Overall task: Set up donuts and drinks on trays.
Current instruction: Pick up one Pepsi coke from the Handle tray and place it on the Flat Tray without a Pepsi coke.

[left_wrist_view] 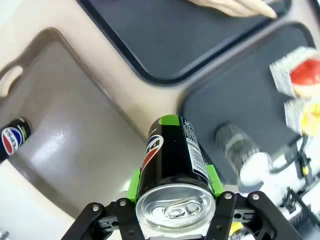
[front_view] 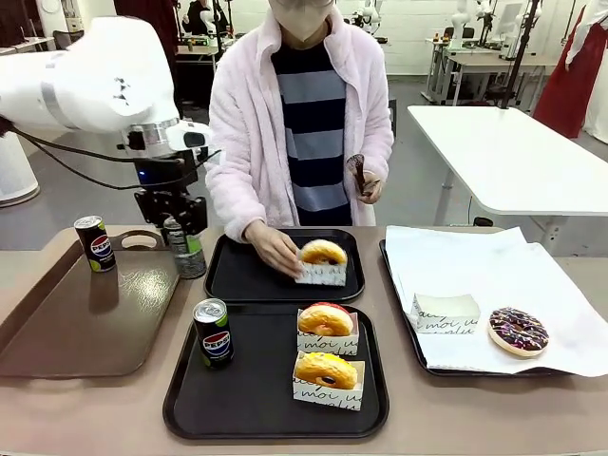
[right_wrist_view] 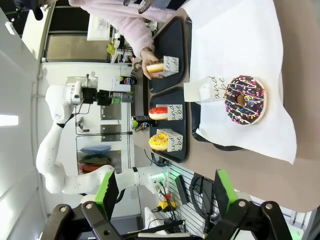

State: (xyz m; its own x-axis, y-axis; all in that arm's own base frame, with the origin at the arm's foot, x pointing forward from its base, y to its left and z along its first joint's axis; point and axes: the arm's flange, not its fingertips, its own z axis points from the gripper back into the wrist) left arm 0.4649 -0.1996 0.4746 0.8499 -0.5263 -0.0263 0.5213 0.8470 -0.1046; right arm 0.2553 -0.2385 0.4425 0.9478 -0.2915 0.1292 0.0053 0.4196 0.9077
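One can (left_wrist_view: 170, 155) in L hand (left_wrist_view: 173, 181)

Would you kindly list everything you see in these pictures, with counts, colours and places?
Black trays: two, near and far, centre.
Brown tray: one, left.
Paper-lined tray: one, black, right.
Glazed donuts: three, yellow; one on far tray, yellow-iced and red-topped on near tray.
Chocolate donut: one, sprinkled, on the paper.
Empty holder: one, white, on the paper.
Cans: three, black; brown tray, near tray, one gripped.
Person's hands: one on far tray's donut holder, other holding a dark object.
Left gripper: shut on can.
Right gripper: open, empty.
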